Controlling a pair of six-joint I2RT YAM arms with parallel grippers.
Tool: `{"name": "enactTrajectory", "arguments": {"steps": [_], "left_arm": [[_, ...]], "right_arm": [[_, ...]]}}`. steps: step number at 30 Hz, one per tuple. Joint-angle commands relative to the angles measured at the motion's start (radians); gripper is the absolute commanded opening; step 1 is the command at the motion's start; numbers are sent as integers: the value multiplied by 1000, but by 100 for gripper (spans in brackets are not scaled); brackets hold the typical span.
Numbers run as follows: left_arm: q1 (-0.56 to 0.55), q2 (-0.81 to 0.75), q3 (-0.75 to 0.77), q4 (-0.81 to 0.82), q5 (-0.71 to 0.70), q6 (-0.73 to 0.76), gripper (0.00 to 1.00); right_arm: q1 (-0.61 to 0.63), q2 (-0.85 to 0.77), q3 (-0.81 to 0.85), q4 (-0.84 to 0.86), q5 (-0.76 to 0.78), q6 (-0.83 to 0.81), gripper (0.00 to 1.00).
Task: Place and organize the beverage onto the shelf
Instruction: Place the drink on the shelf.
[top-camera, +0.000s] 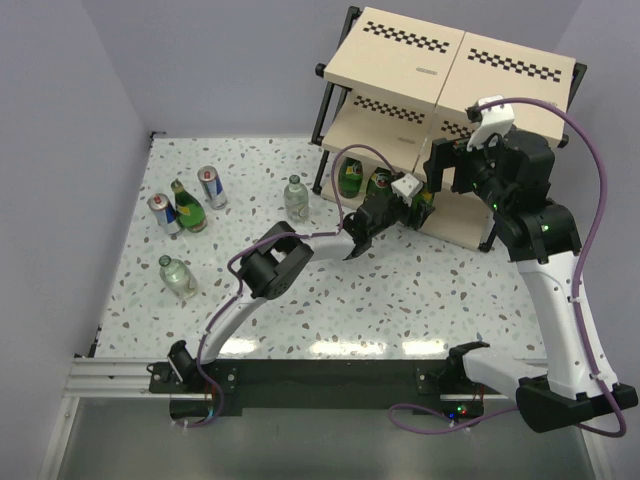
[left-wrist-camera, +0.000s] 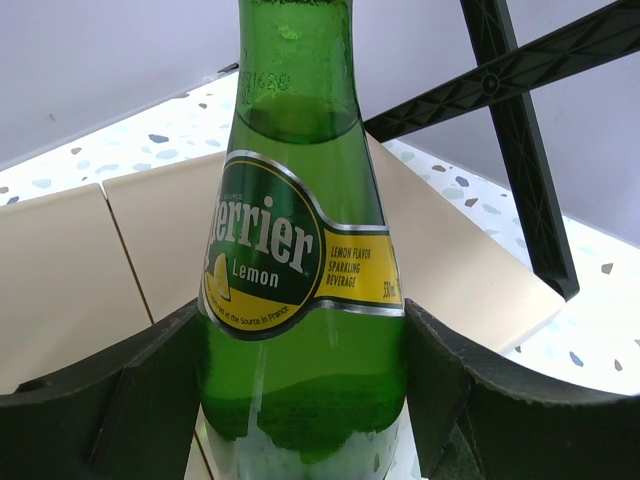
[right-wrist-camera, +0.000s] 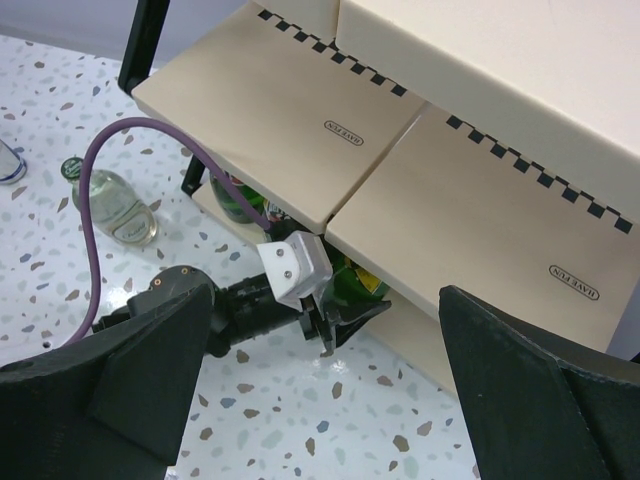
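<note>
The left gripper (left-wrist-camera: 300, 400) is half open. Its two black fingers (left-wrist-camera: 120, 400) squeeze a green glass bottle (left-wrist-camera: 300, 340) from both sides. The yellow and green label (left-wrist-camera: 270, 250) says "Perrier Lemon". The bottle stands upright at the front edge of the shelf's (right-wrist-camera: 280, 110) lowest board. The right gripper (right-wrist-camera: 325, 390) is wide open above the shelf and holds nothing.

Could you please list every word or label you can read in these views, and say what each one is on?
"Perrier", "Lemon": label of the green bottle.
"LEMON FLAVOR SPARKLING BEVERAGE": same label, yellow band.
"HAVE FUN": oval stamps on two boards of the shelf.
Too small to read: the label's fine rim print, the lettering on the cans.
</note>
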Motion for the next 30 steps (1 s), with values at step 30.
{"name": "enactTrajectory", "arguments": {"steps": [30], "left_arm": [[-18, 51, 12, 251, -64, -41, 24]], "right_arm": [[-3, -9, -18, 33, -9, 3, 99]]}}
